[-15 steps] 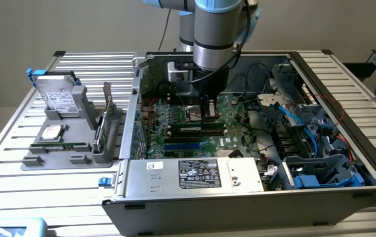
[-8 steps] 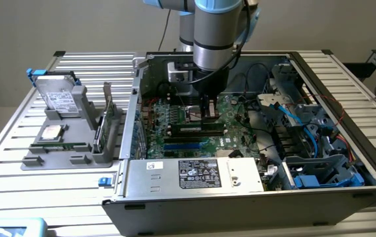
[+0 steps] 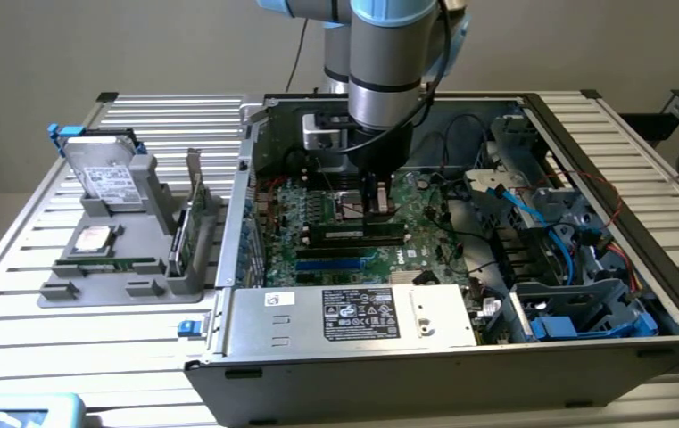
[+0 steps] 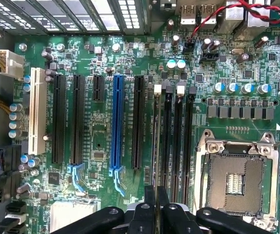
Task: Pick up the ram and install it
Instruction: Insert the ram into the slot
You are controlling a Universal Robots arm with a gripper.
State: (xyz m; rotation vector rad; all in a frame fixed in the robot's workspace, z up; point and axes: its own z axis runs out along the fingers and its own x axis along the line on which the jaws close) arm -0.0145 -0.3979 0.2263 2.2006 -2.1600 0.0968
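The ram [image 3: 357, 234] is a thin green stick with a pale label, standing on its long edge over the motherboard [image 3: 315, 209] inside the open computer case [image 3: 434, 357]. My gripper [image 3: 375, 210] comes straight down from the arm and is shut on the ram's top edge. In the wrist view the ram [image 4: 156, 146] appears edge-on as a thin line running out from between the black fingertips [image 4: 150, 195] of my gripper [image 4: 156, 194]. It lies along the memory slot nearest the expansion slots, the one with a white clip [image 4: 157, 89]. I cannot tell whether it is pressed fully home.
Three other black memory slots [image 4: 178, 141] lie beside it, then the bare CPU socket [image 4: 237, 178]. A blue expansion slot [image 4: 116, 122] sits on the other side. On the exterior view's left, a grey holder [image 3: 89, 285] carries a hard drive [image 3: 107, 174] and an expansion card [image 3: 194, 209]. Cables [image 3: 517, 223] crowd the case's right.
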